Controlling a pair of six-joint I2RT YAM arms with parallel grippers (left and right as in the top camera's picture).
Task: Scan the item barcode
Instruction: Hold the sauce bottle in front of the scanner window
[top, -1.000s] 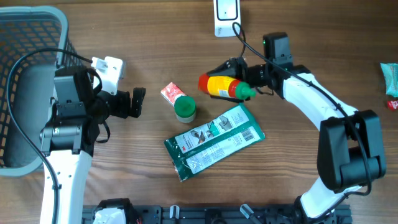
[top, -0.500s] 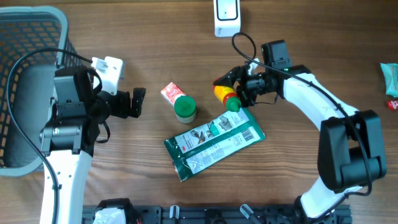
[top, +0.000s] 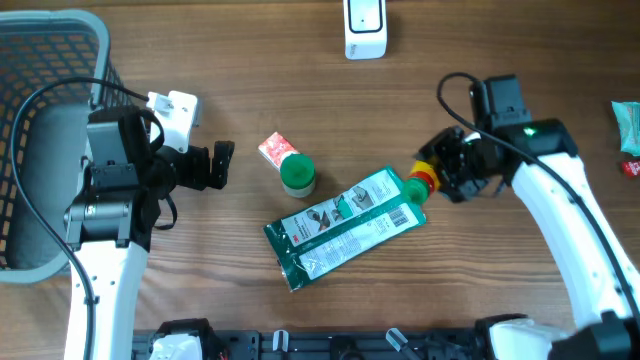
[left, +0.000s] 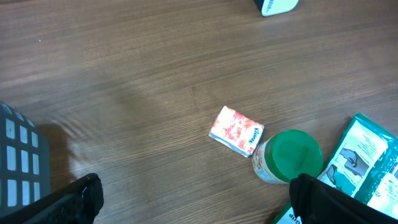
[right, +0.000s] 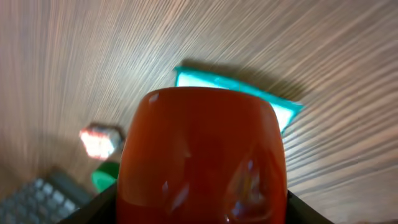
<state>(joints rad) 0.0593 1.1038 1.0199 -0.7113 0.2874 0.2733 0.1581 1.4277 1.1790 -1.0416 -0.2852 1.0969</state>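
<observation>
Seen from overhead, the right gripper is partly closed around a red-and-yellow bottle. The bottle's long axis runs straight out from the jaws, green cap leading toward the green packet just ahead. The left gripper stands wide open and empty. In the left wrist view its fingers are spread, with a tissue pack ahead. In the right wrist view the bottle's red base fills the gap between the jaws, end-on.
</observation>
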